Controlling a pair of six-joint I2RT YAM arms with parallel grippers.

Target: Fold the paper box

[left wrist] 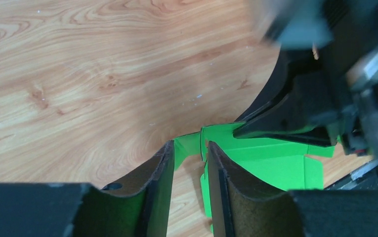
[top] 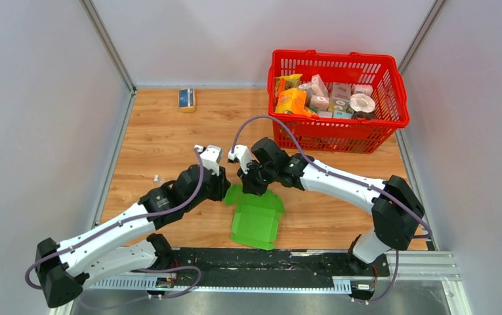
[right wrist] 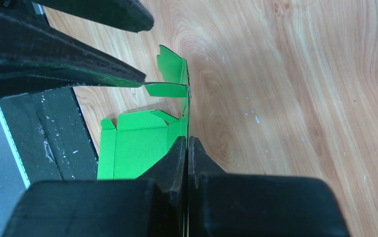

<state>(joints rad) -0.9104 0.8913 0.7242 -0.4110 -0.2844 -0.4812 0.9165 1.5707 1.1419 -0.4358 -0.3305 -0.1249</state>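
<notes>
**Paper box clamped at one edge, front centre of the table**

The paper box [top: 256, 220], a green creased blank, lies mostly flat on the wooden table [top: 163, 138] near its front edge, between the two arms; the right gripper [right wrist: 187, 140] is pressed closed on a raised edge panel of the blank; the left gripper [left wrist: 190, 144] stands narrowly parted, a small flap [right wrist: 167, 90] lying at its tips and touching one finger; a red basket [top: 340, 134] of packages stands far right; a small blue box [top: 186, 98] rests by the far edge.
</notes>
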